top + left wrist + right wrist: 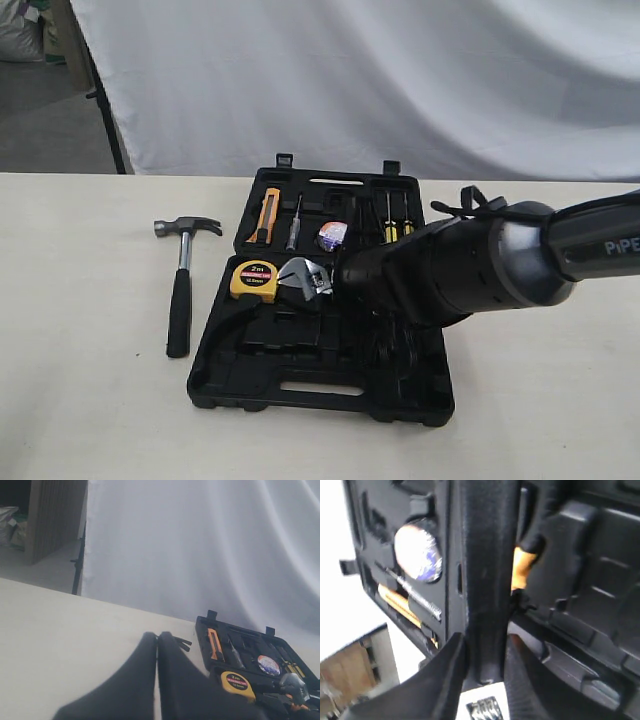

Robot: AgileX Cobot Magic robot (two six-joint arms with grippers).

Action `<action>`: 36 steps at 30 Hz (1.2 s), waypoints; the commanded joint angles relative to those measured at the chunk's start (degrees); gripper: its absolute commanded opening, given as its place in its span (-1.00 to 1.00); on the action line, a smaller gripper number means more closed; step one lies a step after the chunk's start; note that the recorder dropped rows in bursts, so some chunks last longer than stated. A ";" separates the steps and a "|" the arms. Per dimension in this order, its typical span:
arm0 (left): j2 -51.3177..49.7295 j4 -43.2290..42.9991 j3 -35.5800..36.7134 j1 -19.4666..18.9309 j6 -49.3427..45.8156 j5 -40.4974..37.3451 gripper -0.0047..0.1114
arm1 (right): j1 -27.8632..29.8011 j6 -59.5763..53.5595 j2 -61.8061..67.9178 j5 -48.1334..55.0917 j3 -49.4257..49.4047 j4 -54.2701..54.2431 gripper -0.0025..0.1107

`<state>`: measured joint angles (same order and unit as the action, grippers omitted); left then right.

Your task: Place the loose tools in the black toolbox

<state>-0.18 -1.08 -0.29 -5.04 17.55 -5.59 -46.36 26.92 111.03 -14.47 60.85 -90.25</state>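
Note:
The black toolbox (240, 385) lies open in the middle of the table. My right gripper (342, 285) reaches over it and is shut on the black handle of the adjustable wrench (482, 580), one finger on each side. The wrench's silver head (305, 278) sits over the box next to the yellow tape measure (254, 280). The small tape roll (332, 236) rests in a recess of the far half. The claw hammer (180, 285) lies on the table left of the box. My left gripper (158, 641) is shut and empty, above bare table; the exterior view does not show it.
An orange utility knife (267, 215), a screwdriver (293, 222) and yellow-handled drivers (396, 220) sit in the far half. An orange pliers handle (522, 570) shows beside the wrench handle. A white curtain (350, 80) hangs behind the table.

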 commanded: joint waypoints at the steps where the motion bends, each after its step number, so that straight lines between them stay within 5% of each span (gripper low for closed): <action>1: 0.18 -0.19 -0.15 0.23 0.27 0.51 -0.91 | -1.07 -3.56 -0.75 -3.91 0.03 -9.69 -0.96; 17: 0.18 -0.19 -0.15 0.23 0.27 0.51 -0.91 | -7.60 -4.73 -0.85 -9.41 3.12 -9.69 -0.96; 36: 0.18 -0.19 -0.15 0.23 0.27 0.51 -0.91 | -7.74 -9.87 -0.73 -12.54 3.01 -9.69 -0.96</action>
<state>-0.18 -1.08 -0.29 -5.04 17.55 -5.59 -53.92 17.84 110.93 -25.95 63.54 -100.01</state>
